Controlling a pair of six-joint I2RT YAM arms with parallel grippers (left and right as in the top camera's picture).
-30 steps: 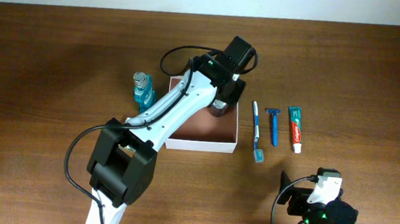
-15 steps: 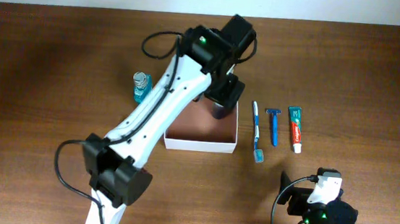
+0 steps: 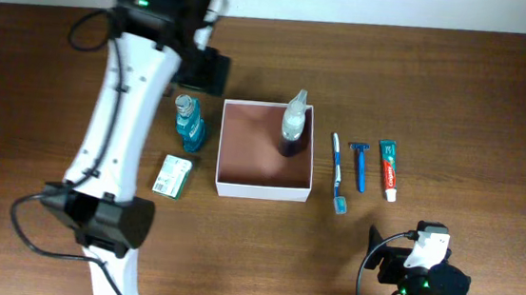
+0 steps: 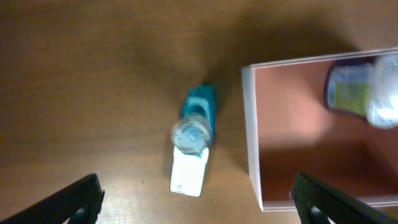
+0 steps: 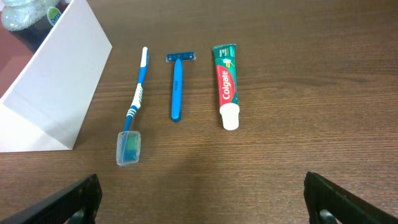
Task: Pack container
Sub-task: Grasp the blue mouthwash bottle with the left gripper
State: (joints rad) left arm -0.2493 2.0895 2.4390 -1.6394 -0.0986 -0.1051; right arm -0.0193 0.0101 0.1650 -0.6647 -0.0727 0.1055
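The container (image 3: 262, 188) is a square white box with a reddish-brown floor, at mid-table. A clear spray bottle (image 3: 293, 123) with a dark base stands in its far right corner, and in the left wrist view this spray bottle (image 4: 364, 90) shows inside the container (image 4: 252, 143). My left gripper (image 4: 199, 211) is open and empty, high above a blue bottle (image 4: 196, 121) and a green-white packet (image 4: 188, 173) left of the box. My right gripper (image 5: 202, 208) is open and empty near the front edge, facing a toothbrush (image 5: 135, 102), a razor (image 5: 178, 87) and a toothpaste tube (image 5: 226, 84).
Overhead, the blue bottle (image 3: 189, 122) and the packet (image 3: 175, 175) lie left of the box. The toothbrush (image 3: 337, 171), razor (image 3: 360, 166) and toothpaste (image 3: 390, 168) lie in a row right of it. The left arm (image 3: 115, 144) spans the left side.
My left gripper has opened and let go of the spray bottle, which now stands in the container. The left arm has lifted and swung left over the blue bottle. The right arm has not moved.
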